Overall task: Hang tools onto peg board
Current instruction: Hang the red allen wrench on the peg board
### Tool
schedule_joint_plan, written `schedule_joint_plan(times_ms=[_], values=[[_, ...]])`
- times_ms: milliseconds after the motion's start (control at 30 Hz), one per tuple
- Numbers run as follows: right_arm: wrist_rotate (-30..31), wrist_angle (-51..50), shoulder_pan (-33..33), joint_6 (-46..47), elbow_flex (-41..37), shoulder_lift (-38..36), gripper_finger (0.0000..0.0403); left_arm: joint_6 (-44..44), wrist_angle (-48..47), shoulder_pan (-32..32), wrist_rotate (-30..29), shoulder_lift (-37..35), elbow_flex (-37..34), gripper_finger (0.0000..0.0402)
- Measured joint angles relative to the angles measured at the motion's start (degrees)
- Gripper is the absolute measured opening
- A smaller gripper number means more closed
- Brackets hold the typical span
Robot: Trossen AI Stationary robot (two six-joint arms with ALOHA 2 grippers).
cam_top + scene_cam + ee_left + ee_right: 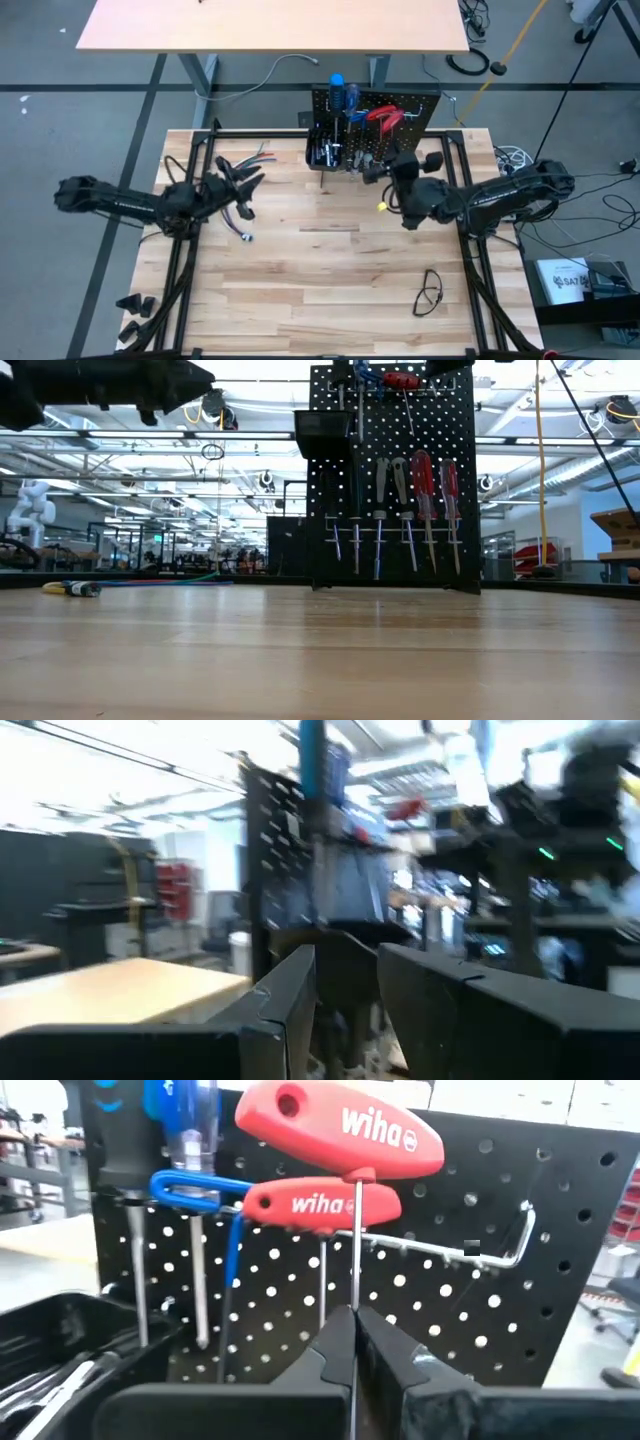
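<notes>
Centre frame, we see the right tool pinching the red T-handle driver's thin shaft: stiff, light, slippery steel, better gripped near the handle.

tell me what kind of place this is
Probably a robotics lab or workshop hall: a wooden worktable carries a black peg board hung with hand tools, and the low view shows a big open industrial room behind.

peg board: one
red T-handle tools on the board's top hook: two
red-handled screwdrivers in the board's lower row: two
blue-handled tools at the board's top: three
arms: two
wire bundle left of the board: one
glasses in front of the board: one
</notes>
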Motion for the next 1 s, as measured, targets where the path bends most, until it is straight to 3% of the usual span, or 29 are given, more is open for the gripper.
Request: schedule_joint_plan(times_ms=[167, 667, 1000], values=[[-0.3, -0.6, -2.5, -0.7, 0.3, 0.1, 0.0, -1.6, -3.3, 2.5, 4.9, 0.0, 0.0, 0.0118], [-3.5, -3.4, -7.3, 1.2, 0.3, 0.3, 0.0, -1.6, -4.3, 4.0, 5.5, 0.0, 0.0, 0.0118], [-3.5, -11.5, -10.4, 7.9, 0.3, 1.1, 0.0, -1.6, -5.3, 4.0, 5.5, 0.0, 0.0, 0.0118]])
